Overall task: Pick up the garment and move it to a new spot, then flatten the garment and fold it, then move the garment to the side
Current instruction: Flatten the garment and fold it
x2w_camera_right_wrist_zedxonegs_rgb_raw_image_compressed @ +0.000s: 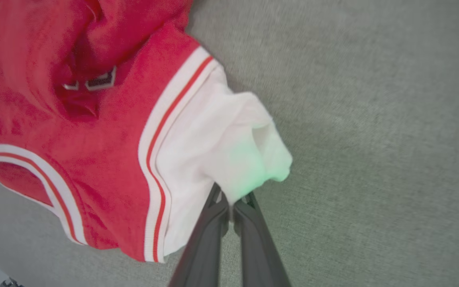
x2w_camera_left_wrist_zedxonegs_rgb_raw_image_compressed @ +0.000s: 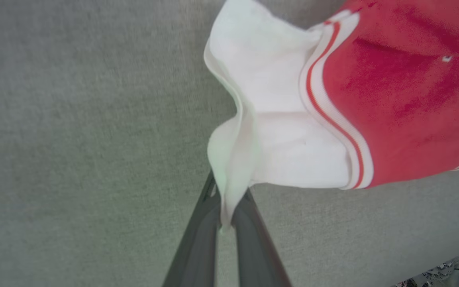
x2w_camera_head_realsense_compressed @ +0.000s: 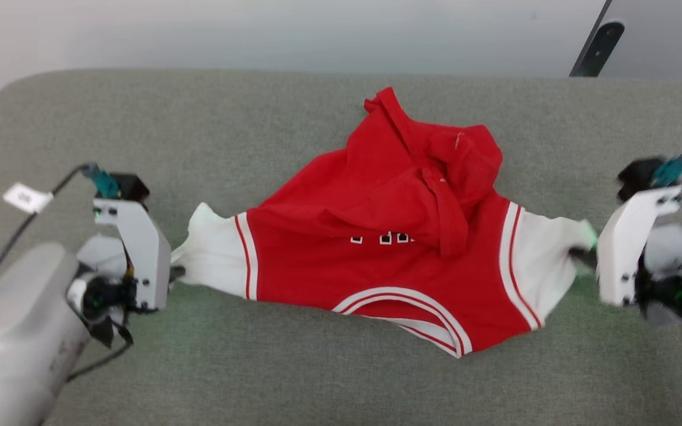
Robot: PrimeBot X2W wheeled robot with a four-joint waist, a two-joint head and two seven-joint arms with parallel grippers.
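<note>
The garment (x2w_camera_head_realsense_compressed: 388, 236), a red jersey with white sleeves and striped trim, lies crumpled across the grey-green surface, its lower half bunched over the chest lettering. My left gripper (x2w_camera_head_realsense_compressed: 176, 272) is shut on the edge of the white sleeve at the left; in the left wrist view the sleeve cloth (x2w_camera_left_wrist_zedxonegs_rgb_raw_image_compressed: 269, 131) is pinched between the dark fingers (x2w_camera_left_wrist_zedxonegs_rgb_raw_image_compressed: 201, 243). At the right, my right gripper (x2w_camera_head_realsense_compressed: 581, 255) is shut on the other white sleeve, whose cloth (x2w_camera_right_wrist_zedxonegs_rgb_raw_image_compressed: 221, 147) runs down between the fingers (x2w_camera_right_wrist_zedxonegs_rgb_raw_image_compressed: 253, 247). The jersey stretches between both grippers.
The grey-green cushioned surface (x2w_camera_head_realsense_compressed: 317, 378) spreads wide in front of and behind the jersey. A pale wall runs along the back, and a dark slanted post (x2w_camera_head_realsense_compressed: 598, 41) stands at the upper right. A cable with a white tag (x2w_camera_head_realsense_compressed: 26, 198) trails from my left wrist.
</note>
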